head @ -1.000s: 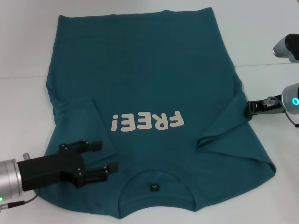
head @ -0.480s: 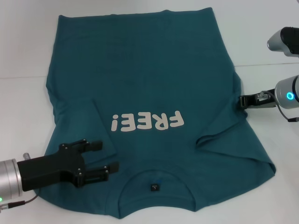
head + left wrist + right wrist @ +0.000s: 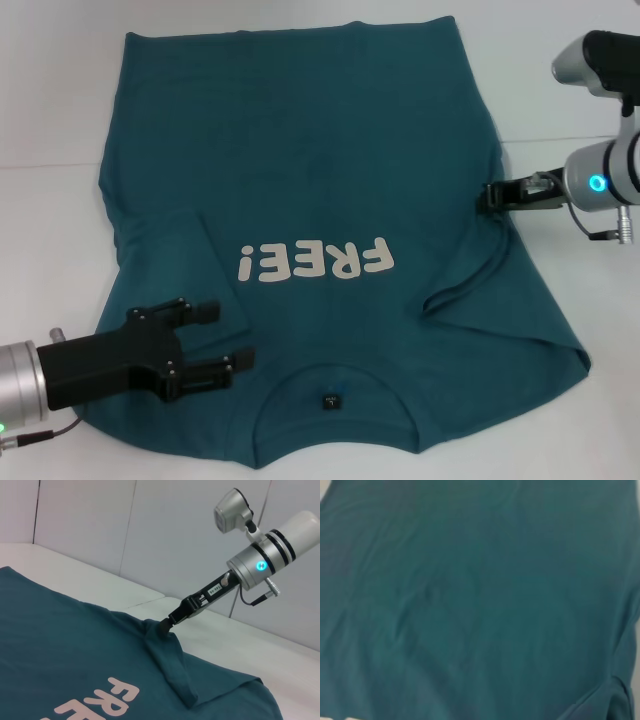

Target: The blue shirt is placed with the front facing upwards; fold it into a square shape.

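Observation:
The blue shirt (image 3: 320,160) lies front up on the white table (image 3: 50,100), with its collar (image 3: 335,375) near me and white "FREE!" lettering (image 3: 315,262) on the chest. Both sleeves are folded inward over the body. My right gripper (image 3: 495,196) is shut on the shirt's right side edge and holds it slightly raised; the left wrist view shows this pinch (image 3: 166,625). My left gripper (image 3: 225,337) is open over the shirt's left shoulder, beside the collar. The right wrist view shows mostly shirt cloth (image 3: 470,605).
Bare white table lies to the left of the shirt and to its right (image 3: 600,300). A seam in the table (image 3: 570,140) runs behind the right arm. White wall panels (image 3: 100,525) stand beyond the table's far edge.
My right gripper has moved inward and farther from me, pulling the shirt's right edge over the body. The left arm has not moved.

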Controlling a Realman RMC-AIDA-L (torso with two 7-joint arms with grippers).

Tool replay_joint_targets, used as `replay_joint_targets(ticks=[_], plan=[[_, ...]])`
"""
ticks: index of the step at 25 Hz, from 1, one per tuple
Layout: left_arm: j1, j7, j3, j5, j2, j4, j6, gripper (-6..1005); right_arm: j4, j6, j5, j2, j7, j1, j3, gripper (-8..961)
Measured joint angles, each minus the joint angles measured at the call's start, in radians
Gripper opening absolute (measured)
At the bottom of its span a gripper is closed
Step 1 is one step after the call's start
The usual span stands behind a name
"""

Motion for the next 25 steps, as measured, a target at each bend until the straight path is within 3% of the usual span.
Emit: replay_joint_targets(ticks=[17, 25], plan=[[-0.003, 0.002, 0.0, 0.005, 0.0, 0.0, 0.0, 843, 0.007, 0.046, -0.001, 0.015, 0.035, 0.019, 0.0, 35], [-0.001, 0.003, 0.0, 0.005, 0.0, 0.0, 0.0, 844, 0.008, 0.089, 0.02, 0.043, 0.035, 0.019, 0.005, 78]])
